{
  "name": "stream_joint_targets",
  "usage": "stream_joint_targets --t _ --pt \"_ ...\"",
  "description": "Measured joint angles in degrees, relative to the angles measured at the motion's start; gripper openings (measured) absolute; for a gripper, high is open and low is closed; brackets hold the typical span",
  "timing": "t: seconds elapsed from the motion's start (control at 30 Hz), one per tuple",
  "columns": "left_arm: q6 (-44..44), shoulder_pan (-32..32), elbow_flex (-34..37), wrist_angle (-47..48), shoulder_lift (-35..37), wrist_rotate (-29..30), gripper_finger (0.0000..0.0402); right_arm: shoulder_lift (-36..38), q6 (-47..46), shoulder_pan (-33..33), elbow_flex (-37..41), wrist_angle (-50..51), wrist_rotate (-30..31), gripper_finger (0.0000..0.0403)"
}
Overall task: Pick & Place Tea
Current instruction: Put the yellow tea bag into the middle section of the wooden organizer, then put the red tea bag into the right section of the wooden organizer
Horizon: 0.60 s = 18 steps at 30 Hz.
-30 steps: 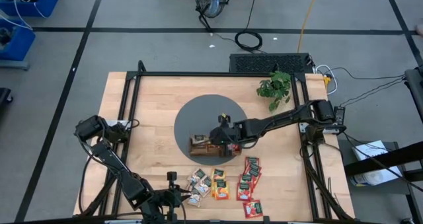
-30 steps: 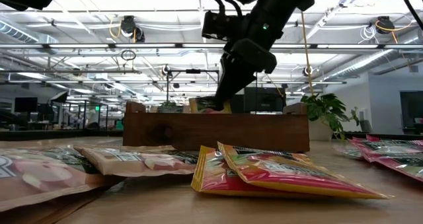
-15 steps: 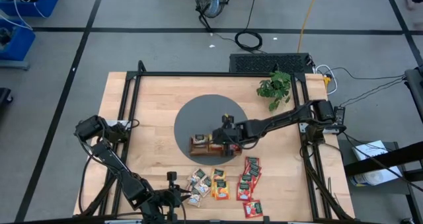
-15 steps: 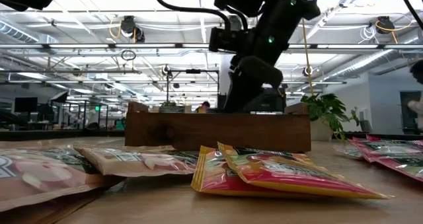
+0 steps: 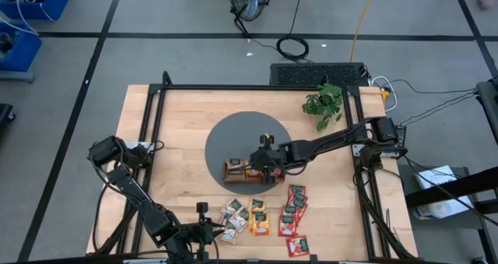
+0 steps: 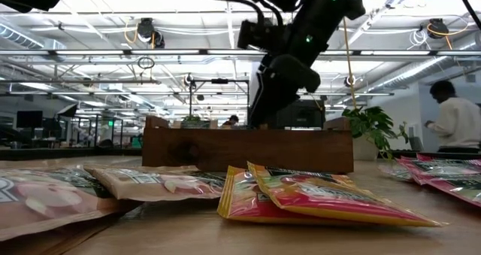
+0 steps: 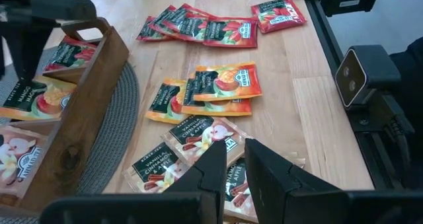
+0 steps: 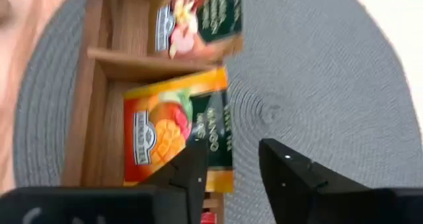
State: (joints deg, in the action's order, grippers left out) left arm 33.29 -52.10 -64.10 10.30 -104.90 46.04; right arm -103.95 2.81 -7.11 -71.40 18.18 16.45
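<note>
The wooden table [image 5: 179, 124] was seen whole only from above, with a round grey mat [image 5: 233, 139] at its middle and a potted plant [image 5: 323, 102] toward its far right. On the mat's near part stood the wooden tray [image 5: 250, 170], over which the right gripper [image 5: 262, 161] was held.

In the right wrist view its fingers [image 8: 287, 168] stood parted, nothing between them, above an orange mango packet [image 8: 175, 128] lying in the tray's middle compartment; a beige packet [image 8: 198, 19] lay in the next one. From table height the tray's wall [image 6: 248, 150] hid these contents.

The loose tea was spread on the bare wood near the front edge: red packets [image 5: 294, 209] to the right, orange ones [image 5: 259, 220] and beige ones [image 5: 235, 216] beside them.

The left gripper [image 7: 238, 168] waited over the beige packets with its fingers nearly together and nothing grasped. A person [image 6: 455, 123] stood in the room behind.
</note>
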Motion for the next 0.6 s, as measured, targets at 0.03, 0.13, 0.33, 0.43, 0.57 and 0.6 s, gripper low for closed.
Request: stream_joint_targets --t 0.03,0.13,0.33,0.43,0.57,0.6 --pt "-0.1 0.0 0.0 0.1 0.0 0.0 0.0063 0.5 0.0 0.0 0.0 0.3 0.0 0.0139" --pt "-0.3 0.0 0.0 0.1 0.0 0.0 0.0063 1.9 0.7 0.0 0.0 0.3 0.0 0.0155" --pt "-0.1 0.0 0.0 0.2 0.0 0.0 0.0063 6.4 0.9 -0.3 0.0 1.6 -0.2 0.0164" --pt "0.2 0.0 0.0 0.2 0.0 0.0 0.0063 10.4 0.8 -1.0 0.0 3.2 -0.2 0.0160" --pt "0.8 0.0 0.0 0.2 0.0 0.0 0.0063 16.9 -2.8 -3.2 0.0 7.8 -0.1 0.0149" --pt "1.1 0.0 0.0 0.2 0.0 0.0 0.0063 18.5 -3.7 -4.2 0.2 8.9 0.0 0.0143"
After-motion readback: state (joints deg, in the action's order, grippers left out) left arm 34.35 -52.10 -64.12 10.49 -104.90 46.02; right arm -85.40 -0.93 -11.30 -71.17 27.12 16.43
